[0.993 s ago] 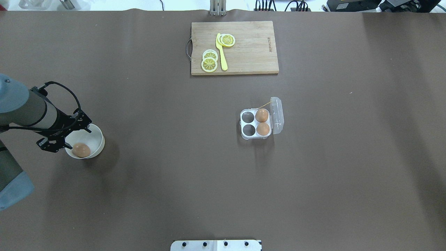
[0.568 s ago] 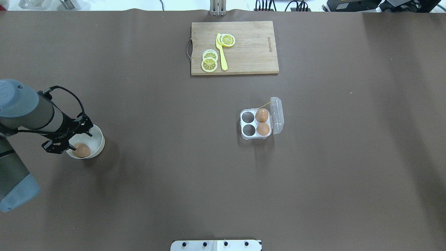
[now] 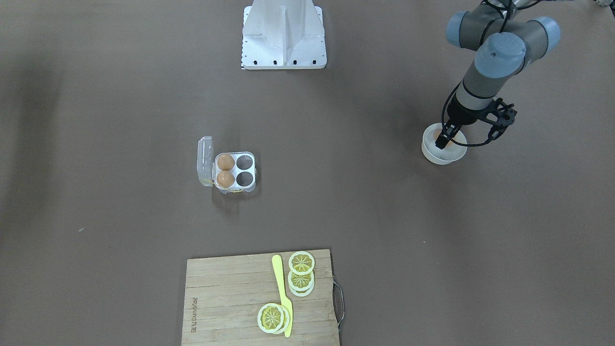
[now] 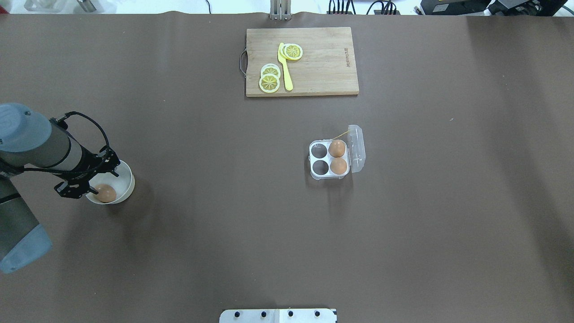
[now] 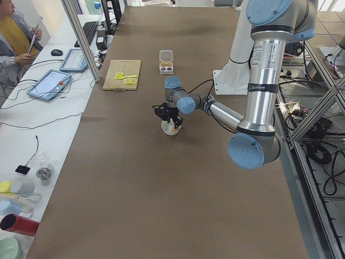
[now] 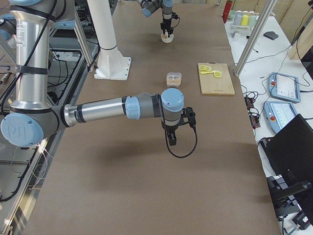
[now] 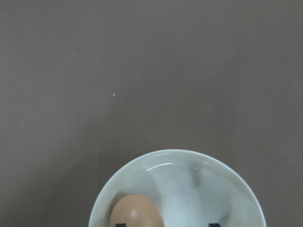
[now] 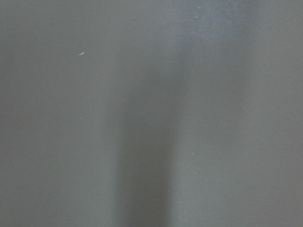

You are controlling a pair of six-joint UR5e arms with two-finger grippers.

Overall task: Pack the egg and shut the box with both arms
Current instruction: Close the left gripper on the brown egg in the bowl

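Note:
One orange-brown egg [image 4: 106,193] lies in a round white bowl [image 4: 125,177] at the table's left. My left gripper [image 4: 102,180] is open and reaches into the bowl from above. In the left wrist view the egg [image 7: 136,210] sits by one fingertip [image 7: 120,224]. The clear box [image 4: 329,176] stands mid-table with its lid [image 4: 357,148] open to the right. Two eggs [image 4: 337,148] fill its right cups, and the left cups are empty. My right gripper [image 6: 172,139] shows only in the exterior right view, above bare table, and I cannot tell its state.
A wooden cutting board [image 4: 323,63] with lemon slices [image 4: 269,80] and a yellow knife [image 4: 285,67] lies at the far side. The white pedestal [image 3: 283,33] stands at the robot's edge. Brown table surrounds the box.
My left gripper has lowered toward the bowl, and its fingers now reach in beside the egg. The box and its eggs have not moved.

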